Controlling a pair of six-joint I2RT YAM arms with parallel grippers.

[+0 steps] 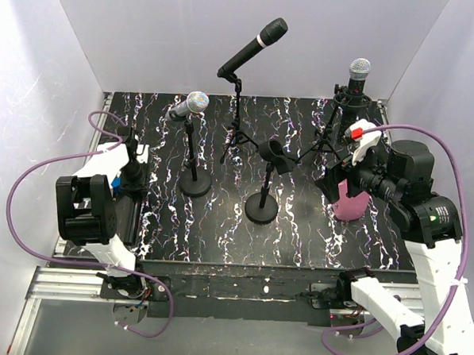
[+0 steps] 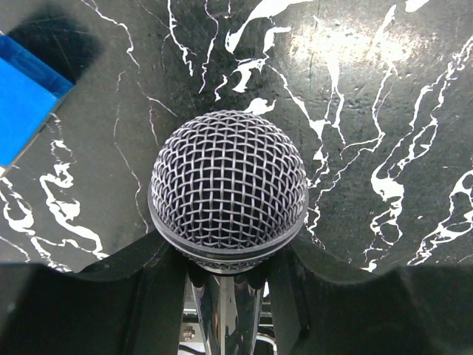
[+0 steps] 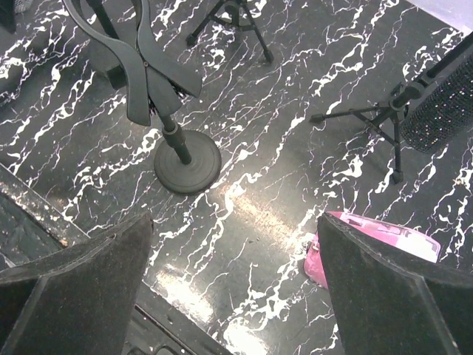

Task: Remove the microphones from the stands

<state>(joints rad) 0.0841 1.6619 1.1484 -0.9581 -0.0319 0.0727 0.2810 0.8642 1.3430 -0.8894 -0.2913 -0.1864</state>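
While the grey wire-mesh-headed microphone (image 2: pixel 229 192) is clamped in the left gripper (image 2: pixel 225 292), it hangs near the left edge of the black white-veined table surface (image 1: pixel 298 228), head pointing to the back; removal therefore appears largely complete. The jaws stand narrow, closed on the handle just below the head ring. Treat the unit as rigid and moderately heavy. The smooth handle is probably slippery and the mesh grille dents easily, so grip the handle, never the grille. A blue block (image 2: pixel 22 96) lies just beside the gripper. The black round-base stand with empty forked clip (image 1: pixel 261 207) stands near the middle of the surface, well apart from the microphone. The right gripper (image 3: pixel 233 222) hangs wide open and empty over the right side, near a pink object (image 3: pixel 377 240).
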